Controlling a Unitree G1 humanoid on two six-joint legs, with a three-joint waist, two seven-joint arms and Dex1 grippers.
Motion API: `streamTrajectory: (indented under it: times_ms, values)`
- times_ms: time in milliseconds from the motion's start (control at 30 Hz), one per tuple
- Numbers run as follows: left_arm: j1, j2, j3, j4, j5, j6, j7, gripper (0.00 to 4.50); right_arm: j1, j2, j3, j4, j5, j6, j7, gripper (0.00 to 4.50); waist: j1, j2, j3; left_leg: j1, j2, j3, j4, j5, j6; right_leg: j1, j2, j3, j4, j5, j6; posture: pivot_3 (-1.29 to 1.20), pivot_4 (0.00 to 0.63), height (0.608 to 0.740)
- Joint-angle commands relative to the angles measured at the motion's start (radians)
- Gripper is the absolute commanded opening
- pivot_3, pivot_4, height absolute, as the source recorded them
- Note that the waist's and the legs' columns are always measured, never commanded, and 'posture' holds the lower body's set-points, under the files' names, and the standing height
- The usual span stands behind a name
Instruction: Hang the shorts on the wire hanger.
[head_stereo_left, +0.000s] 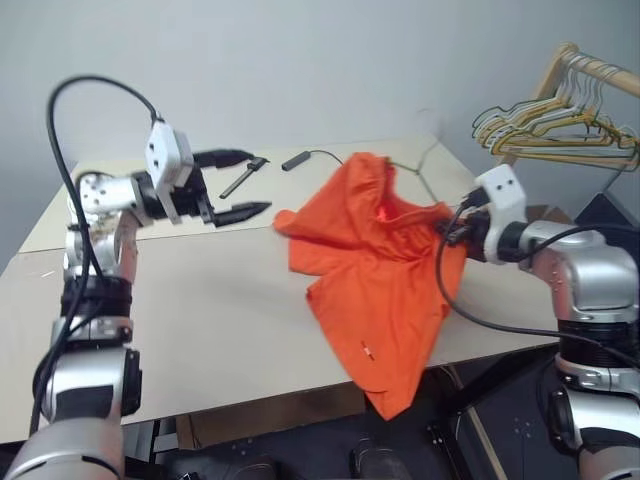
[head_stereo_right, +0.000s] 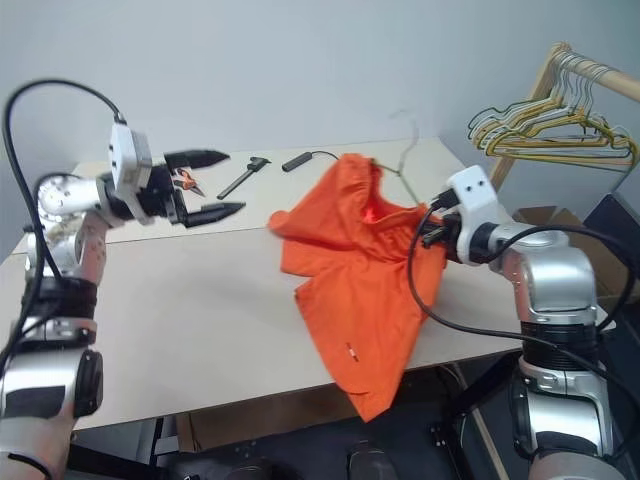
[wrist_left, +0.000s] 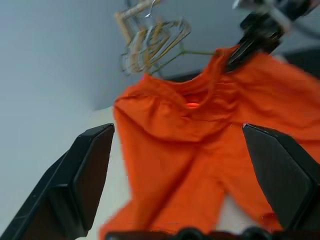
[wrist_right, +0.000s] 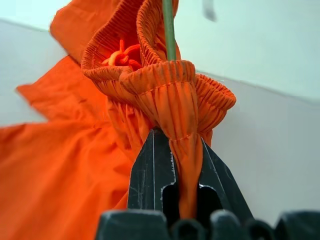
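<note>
The bright orange shorts (head_stereo_left: 375, 270) hang in the air above the right half of the table (head_stereo_left: 200, 320). My right gripper (wrist_right: 175, 145) is shut on a bunched fold of the elastic waistband and holds it well above the table. The thin olive-green wire hanger (wrist_right: 169, 30) runs into the waistband just past that grip, and its neck and hook (head_stereo_right: 408, 150) stick out behind the shorts. Well left of the shorts, my left gripper (head_stereo_left: 255, 182) is open and empty, pointing level towards them.
A wooden rack with a bunch of yellow and pale hangers (head_stereo_left: 560, 125) stands at the far right. At the back of the table lie a black tool (head_stereo_left: 245, 175), a black cable with a plug (head_stereo_left: 295, 160) and small pliers (head_stereo_right: 185, 180).
</note>
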Motion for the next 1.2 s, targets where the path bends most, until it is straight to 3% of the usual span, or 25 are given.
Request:
streamTrajectory:
  times_ms: [33,167,433,667,933,1200]
  values:
    - [0.029,-0.021,0.046,-0.156,-0.126,0.101,0.027,4.45,0.009,0.035,-0.104,-0.060,-0.025,0.129,-0.131,0.00,-0.002,0.000,0.000,0.000,0.000,0.000,0.000,0.000,0.000,0.000,0.000,0.000,0.000,0.000,0.000,-0.13,0.000,0.740]
    - [0.075,-0.080,0.072,-0.227,-0.209,0.151,0.064,4.45,0.003,0.139,-0.263,-0.029,-0.129,0.146,-0.380,0.00,-0.005,0.003,-0.002,0.001,-0.001,0.000,0.000,0.000,0.000,0.001,-0.001,0.001,0.000,0.000,0.000,-0.14,0.000,0.740]
    - [0.085,-0.137,0.171,-0.275,-0.422,0.304,0.145,4.45,-0.060,0.188,-0.351,0.044,-0.247,0.154,-0.640,0.00,-0.041,0.005,-0.003,0.003,-0.001,0.000,-0.001,0.000,0.000,0.002,0.000,0.002,-0.001,0.000,0.000,-0.14,0.000,0.740]
    - [0.152,-0.168,0.158,-0.358,-0.434,0.322,0.201,4.45,-0.205,0.184,-0.422,0.224,-0.349,0.000,-0.914,0.00,-0.072,0.007,-0.004,0.007,-0.002,0.000,-0.005,0.000,0.000,0.005,0.000,0.004,-0.002,0.000,0.000,-0.13,0.000,0.740]
    - [0.193,-0.213,0.149,-0.438,-0.436,0.318,0.280,4.45,-0.364,0.144,-0.424,0.392,-0.345,-0.231,-1.041,0.00,-0.081,0.007,-0.004,0.009,-0.002,0.001,-0.007,0.000,0.000,0.007,0.000,0.006,-0.003,0.000,0.000,-0.11,0.000,0.740]
    - [0.242,-0.219,0.141,-0.525,-0.448,0.323,0.319,4.45,-0.531,0.018,-0.530,0.757,-0.238,-0.371,-1.102,0.00,-0.075,0.007,-0.004,0.018,-0.002,0.000,-0.009,0.000,0.000,0.019,0.000,0.004,-0.010,0.000,0.000,-0.10,0.000,0.740]
